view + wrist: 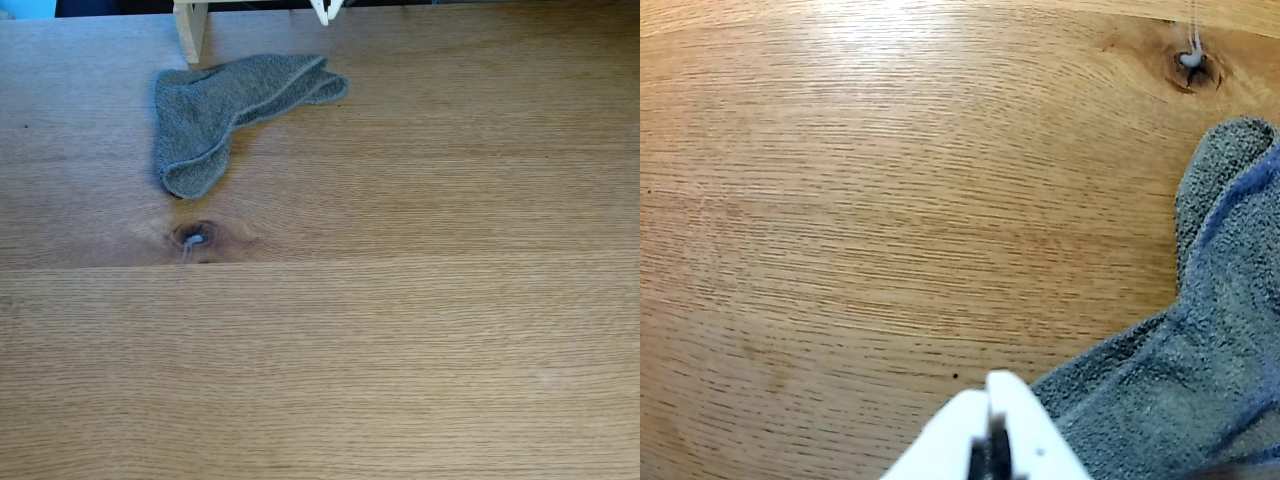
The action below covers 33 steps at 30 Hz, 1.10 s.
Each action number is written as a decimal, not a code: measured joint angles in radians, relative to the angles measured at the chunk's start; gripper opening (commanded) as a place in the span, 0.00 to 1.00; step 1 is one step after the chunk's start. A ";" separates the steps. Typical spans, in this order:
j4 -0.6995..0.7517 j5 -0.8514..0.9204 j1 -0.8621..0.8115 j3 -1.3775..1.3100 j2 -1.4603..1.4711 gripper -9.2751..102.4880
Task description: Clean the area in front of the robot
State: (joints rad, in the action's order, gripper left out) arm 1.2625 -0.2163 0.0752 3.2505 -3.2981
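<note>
Grey cloth lies on the oak tabletop just right of the closed, empty hand.

A crumpled grey terry cloth lies flat just right of the fingers in the wrist view; a pale wooden post stands touching its far edge.

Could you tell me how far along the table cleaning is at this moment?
Nothing looks done yet: the grey cloth lies crumpled on the table beside the knot. In the wrist view the gripper hovers near the cloth's edge, jaws shut, empty. Grasping and wiping remain.
</note>
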 measured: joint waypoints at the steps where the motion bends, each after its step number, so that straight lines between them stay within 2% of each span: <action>1: 0.000 0.000 0.000 0.000 0.000 0.08; 17: -0.015 0.049 -0.041 0.000 0.000 0.08; 20: -0.077 0.137 -0.040 0.000 0.000 0.08; 28: -0.325 0.443 0.110 0.000 0.023 0.08; 33: -0.446 0.454 0.137 -0.100 0.324 0.13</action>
State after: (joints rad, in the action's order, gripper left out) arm 0.8161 0.2378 0.2117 3.1508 -2.9744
